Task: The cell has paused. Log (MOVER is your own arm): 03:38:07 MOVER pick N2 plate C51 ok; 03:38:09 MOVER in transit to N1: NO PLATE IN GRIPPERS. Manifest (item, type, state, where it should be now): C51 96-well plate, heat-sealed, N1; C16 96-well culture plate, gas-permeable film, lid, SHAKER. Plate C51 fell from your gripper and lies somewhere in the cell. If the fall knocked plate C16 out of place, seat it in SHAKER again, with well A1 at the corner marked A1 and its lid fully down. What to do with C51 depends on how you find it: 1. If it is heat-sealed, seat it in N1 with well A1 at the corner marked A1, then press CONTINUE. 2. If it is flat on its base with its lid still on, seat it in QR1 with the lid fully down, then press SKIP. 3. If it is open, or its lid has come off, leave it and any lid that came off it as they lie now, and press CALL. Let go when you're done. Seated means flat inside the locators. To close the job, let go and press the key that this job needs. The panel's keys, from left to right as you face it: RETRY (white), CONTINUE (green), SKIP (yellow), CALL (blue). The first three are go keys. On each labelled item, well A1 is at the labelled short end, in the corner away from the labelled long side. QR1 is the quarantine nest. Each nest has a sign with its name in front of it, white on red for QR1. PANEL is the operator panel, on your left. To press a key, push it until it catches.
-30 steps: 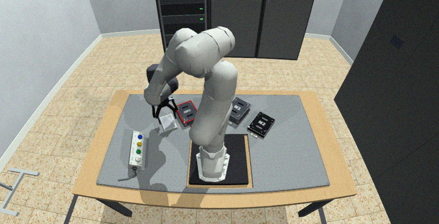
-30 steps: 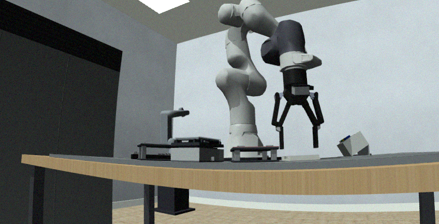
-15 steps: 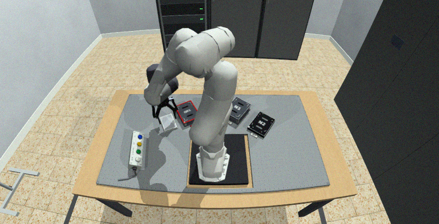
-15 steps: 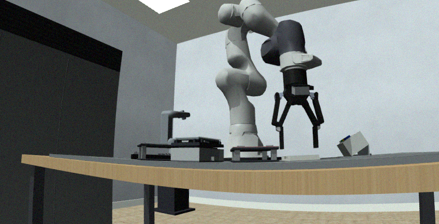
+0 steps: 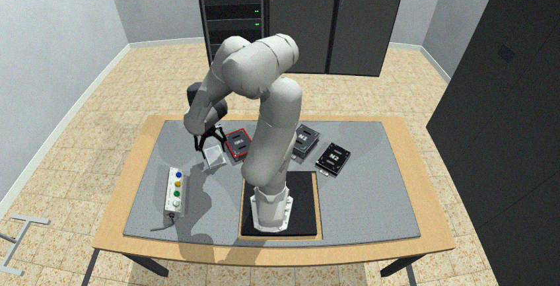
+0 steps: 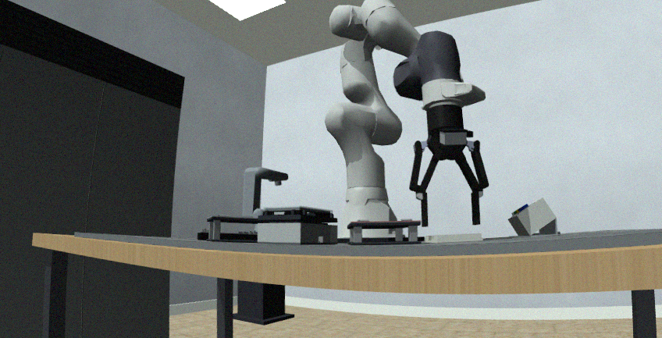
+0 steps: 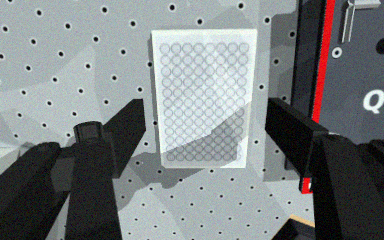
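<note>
A white 96-well plate (image 5: pixel 216 161) (image 6: pixel 455 237) (image 7: pixel 204 100) lies flat on the bench between QR1 and PANEL. Its well circles show from above; I cannot tell whether a seal or a lid covers it, nor read any label. My gripper (image 5: pixel 214 152) (image 6: pixel 450 222) (image 7: pixel 205 114) is open and empty above it, one finger beyond each long side. QR1 (image 5: pixel 241 149) (image 6: pixel 382 224) (image 7: pixel 349 75) is red-edged and shows no plate. N1 (image 5: pixel 310 135) shows no plate. PANEL (image 5: pixel 171 189) (image 6: pixel 539 216) has white, green, yellow and blue keys. SHAKER and plate C16 cannot be made out in the top view.
N2 (image 5: pixel 333 151) stands right of N1 and shows no plate. The arm hides the area between QR1 and N1 in the top view. A grey box (image 6: pixel 279 232) with a black top stands left of QR1 in the exterior view. A cable (image 5: pixel 162 228) runs from PANEL.
</note>
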Controlling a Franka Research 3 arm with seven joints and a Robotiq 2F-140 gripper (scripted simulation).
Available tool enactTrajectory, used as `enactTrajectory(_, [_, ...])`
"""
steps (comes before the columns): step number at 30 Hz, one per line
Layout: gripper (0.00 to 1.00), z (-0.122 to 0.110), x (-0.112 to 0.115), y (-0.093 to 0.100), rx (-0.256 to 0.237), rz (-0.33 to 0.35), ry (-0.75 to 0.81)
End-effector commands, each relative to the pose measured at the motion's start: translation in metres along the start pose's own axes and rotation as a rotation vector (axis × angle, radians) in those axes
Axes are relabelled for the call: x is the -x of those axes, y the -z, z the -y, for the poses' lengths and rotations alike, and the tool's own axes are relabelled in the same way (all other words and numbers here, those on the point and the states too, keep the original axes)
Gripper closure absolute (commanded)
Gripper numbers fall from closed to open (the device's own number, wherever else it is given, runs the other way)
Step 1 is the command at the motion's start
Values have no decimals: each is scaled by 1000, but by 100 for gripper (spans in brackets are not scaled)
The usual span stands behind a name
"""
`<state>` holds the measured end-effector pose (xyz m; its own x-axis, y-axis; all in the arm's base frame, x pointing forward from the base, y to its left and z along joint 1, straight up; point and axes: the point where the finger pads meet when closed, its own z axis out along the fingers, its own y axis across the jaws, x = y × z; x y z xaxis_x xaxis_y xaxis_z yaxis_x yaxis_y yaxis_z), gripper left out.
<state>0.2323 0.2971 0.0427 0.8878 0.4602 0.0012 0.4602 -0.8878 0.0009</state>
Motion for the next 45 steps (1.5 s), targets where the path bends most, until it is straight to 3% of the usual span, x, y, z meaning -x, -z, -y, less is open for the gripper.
enactTrajectory(1, [30, 1, 0, -2, -3, 0, 1])
enactTrajectory(45, [30, 1, 0, -23, -3, 0, 1])
